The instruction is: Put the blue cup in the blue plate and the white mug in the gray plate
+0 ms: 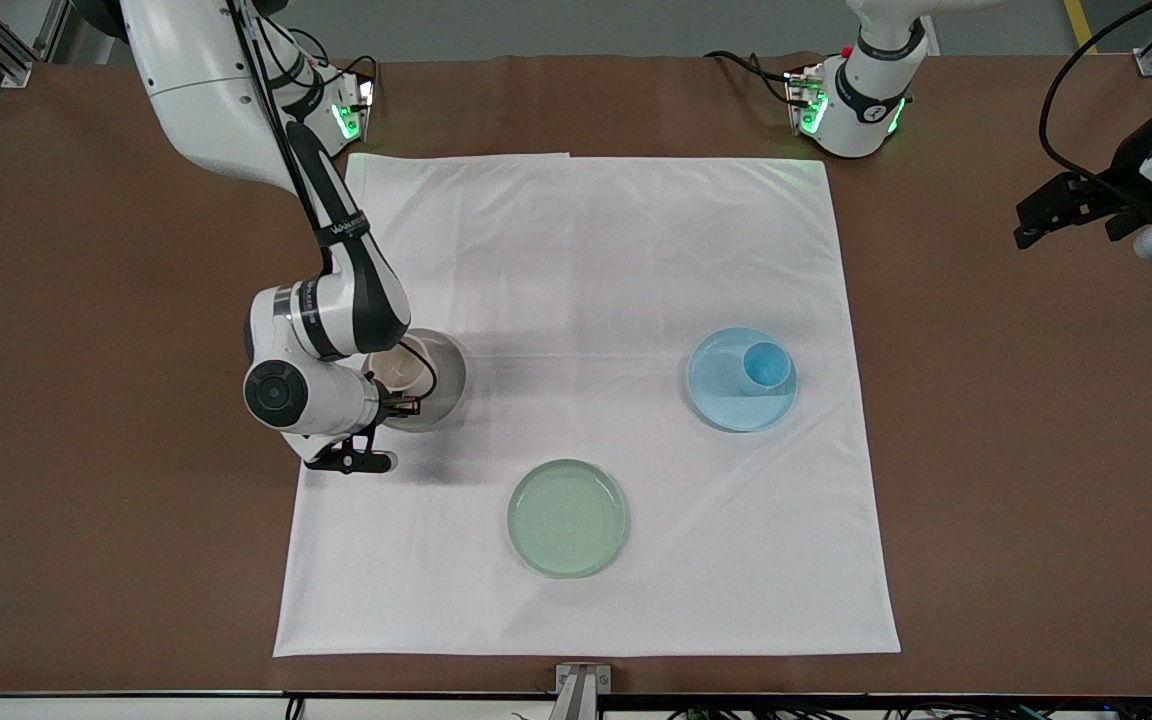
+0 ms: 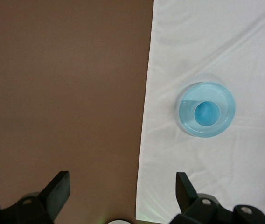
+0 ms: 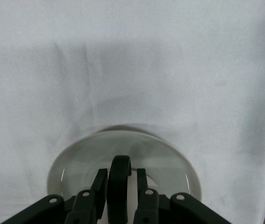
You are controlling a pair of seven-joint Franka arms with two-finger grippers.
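The white mug (image 1: pixel 398 368) stands in the gray plate (image 1: pixel 448 385) toward the right arm's end of the cloth. My right gripper (image 1: pixel 406 405) is at the mug; in the right wrist view its fingers straddle the black handle (image 3: pixel 119 179), one touching it and one a narrow gap off, over the gray plate (image 3: pixel 76 158). The blue cup (image 1: pixel 765 367) stands in the blue plate (image 1: pixel 721 400); both also show in the left wrist view, cup (image 2: pixel 207 113) in plate (image 2: pixel 186 119). My left gripper (image 1: pixel 1046 215) waits open and empty over the bare table (image 2: pixel 121 179).
A pale green plate (image 1: pixel 567 517) lies empty on the white cloth (image 1: pixel 596 260), nearer the front camera, between the two other plates. The cloth covers the middle of the brown table (image 1: pixel 86 400). The arms' bases stand along the table's edge farthest from the front camera.
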